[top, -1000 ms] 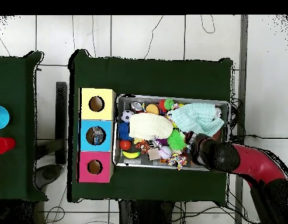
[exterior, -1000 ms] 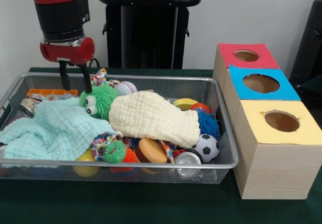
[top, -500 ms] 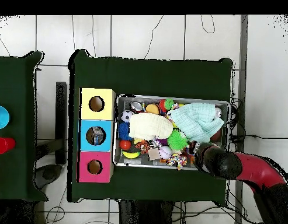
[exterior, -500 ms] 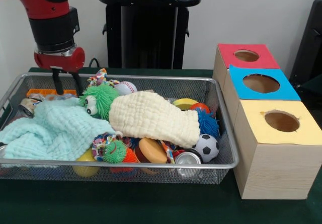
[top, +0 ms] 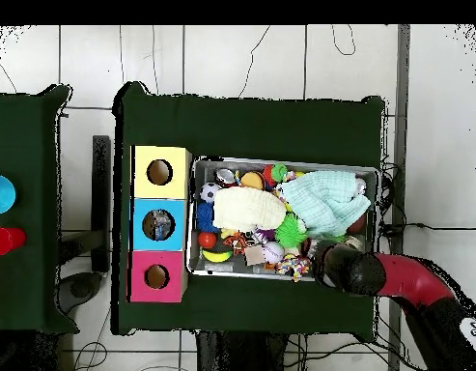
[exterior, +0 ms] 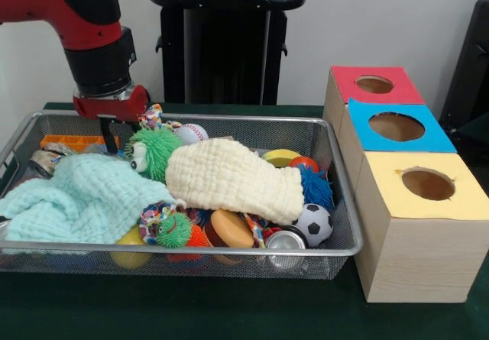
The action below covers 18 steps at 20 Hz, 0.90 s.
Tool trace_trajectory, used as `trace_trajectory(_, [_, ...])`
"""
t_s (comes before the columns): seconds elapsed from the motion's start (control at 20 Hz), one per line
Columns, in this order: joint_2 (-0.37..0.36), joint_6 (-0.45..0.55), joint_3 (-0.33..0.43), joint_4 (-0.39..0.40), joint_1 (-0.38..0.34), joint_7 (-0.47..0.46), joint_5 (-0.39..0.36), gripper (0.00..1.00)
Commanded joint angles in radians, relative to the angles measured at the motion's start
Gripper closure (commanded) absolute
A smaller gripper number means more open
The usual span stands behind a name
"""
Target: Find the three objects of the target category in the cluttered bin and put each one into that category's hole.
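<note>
red sawyer gripper [exterior: 114, 132], its spread impossible to tell, hangs over the wire bin's [exterior: 229, 250] far corner, seemingly searching beside the mint cloth [exterior: 80, 199].

Dark green desk [exterior: 229, 309] fills the foreground, and from above it sits as a green slab on a pale tiled floor [top: 251, 58] with thin grey seams. Behind it, at twelve o'clock in the front view, a plain white wall [exterior: 367, 19], evenly lit. At three o'clock a black shape [exterior: 472, 72] cuts in. Overhead, a second green desk [top: 24, 213] at nine o'clock, and black cables [top: 256, 48] trail across the tiles.
</note>
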Motion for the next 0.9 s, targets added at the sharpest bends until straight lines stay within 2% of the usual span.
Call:
trace_trajectory(0.05, [0.051,0.0,0.104,-0.102,0.019,-0.202,-0.062,0.0])
trace_trajectory(0.35, [0.084,-0.002,0.115,-0.153,0.02,-0.206,-0.082,0.0])
trace_trajectory(0.6, [0.041,0.104,0.12,-0.168,0.042,-0.221,-0.047,0.0])
trace_trajectory(0.9, [0.008,0.155,0.136,-0.196,0.056,-0.236,-0.032,0.0])
